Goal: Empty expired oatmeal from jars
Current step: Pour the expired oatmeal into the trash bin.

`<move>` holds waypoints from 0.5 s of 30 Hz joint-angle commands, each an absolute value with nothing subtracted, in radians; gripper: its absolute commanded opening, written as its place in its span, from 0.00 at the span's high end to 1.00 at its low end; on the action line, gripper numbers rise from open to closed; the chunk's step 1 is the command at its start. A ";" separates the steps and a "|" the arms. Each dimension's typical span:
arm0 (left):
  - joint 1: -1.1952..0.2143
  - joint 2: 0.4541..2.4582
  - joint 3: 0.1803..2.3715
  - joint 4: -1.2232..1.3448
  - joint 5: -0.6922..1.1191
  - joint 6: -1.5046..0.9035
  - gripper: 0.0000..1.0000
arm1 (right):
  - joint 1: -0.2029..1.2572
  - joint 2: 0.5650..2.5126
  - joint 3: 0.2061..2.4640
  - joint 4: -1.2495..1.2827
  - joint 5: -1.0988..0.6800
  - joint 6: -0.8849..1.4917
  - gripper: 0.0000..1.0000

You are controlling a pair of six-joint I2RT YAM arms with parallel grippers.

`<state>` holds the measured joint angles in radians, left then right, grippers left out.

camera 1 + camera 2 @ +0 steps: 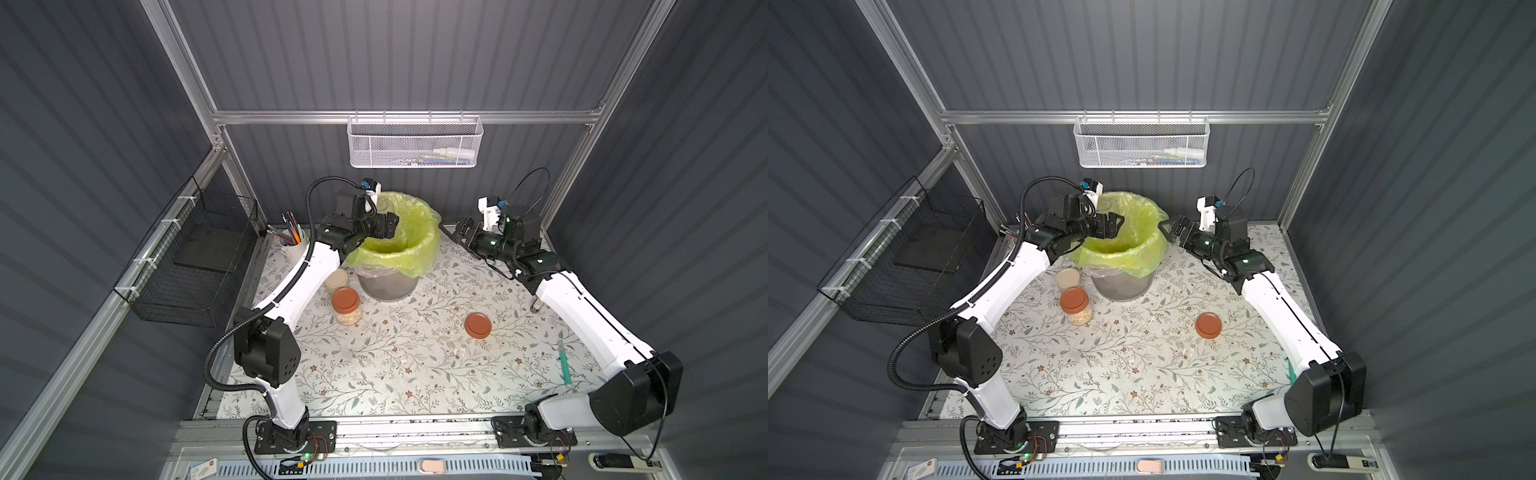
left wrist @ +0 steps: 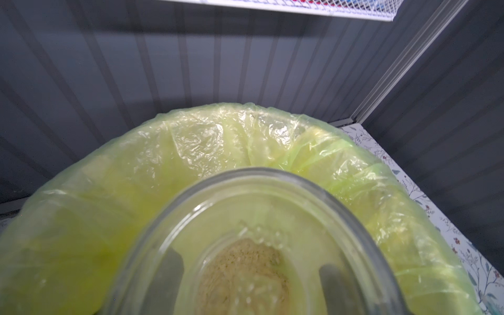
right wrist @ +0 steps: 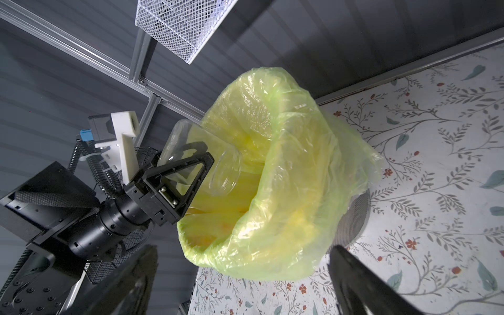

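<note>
In both top views the left gripper [image 1: 384, 226] reached over the left rim of the grey bin lined with a yellow-green bag [image 1: 388, 289], its jaws closed partway around a small clear glass jar [image 1: 384, 205] tipped toward the bag's opening. The right gripper [image 1: 451, 228] hung just beside the bin's right side, spread wide and holding nothing. In front of the bin, to its left, stood a cream-lidded glass jar [image 1: 336, 279] and, just beside it, a terracotta-lidded glass jar [image 1: 345, 300] with pale beige oatmeal [image 1: 348, 318] inside. A loose terracotta-brown round lid [image 1: 478, 325] lay well apart, in front of the bin to its right. In the left wrist view the held jar's base [image 2: 272, 207] sat above the bag, with dark fingers [image 2: 169, 272] showing through the glass. A beige grainy mass [image 2: 242, 272] showed through too; whether it lay in the jar or the bag could not be told. In the right wrist view the jar [image 3: 226, 171] was clamped by its body, mouth slanting down inside the bag's rim [image 3: 286, 163], the glass looking clear.
</note>
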<state>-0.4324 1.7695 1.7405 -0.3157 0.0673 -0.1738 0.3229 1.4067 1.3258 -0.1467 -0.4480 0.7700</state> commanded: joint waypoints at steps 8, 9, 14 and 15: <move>-0.439 1.654 1.668 -0.055 0.011 -0.686 0.53 | 0.330 1.390 1.254 0.130 -0.539 1.044 0.01; -0.439 1.644 1.647 -0.030 0.012 -0.725 0.54 | 0.331 1.387 1.246 0.161 -0.545 1.075 0.01; -0.475 1.581 1.594 0.043 -0.051 -0.802 0.56 | 0.356 1.388 1.208 0.309 -0.544 1.241 0.01; -0.478 1.576 1.587 0.055 -0.053 -0.826 0.56 | 0.367 1.393 1.205 0.333 -0.534 1.272 0.01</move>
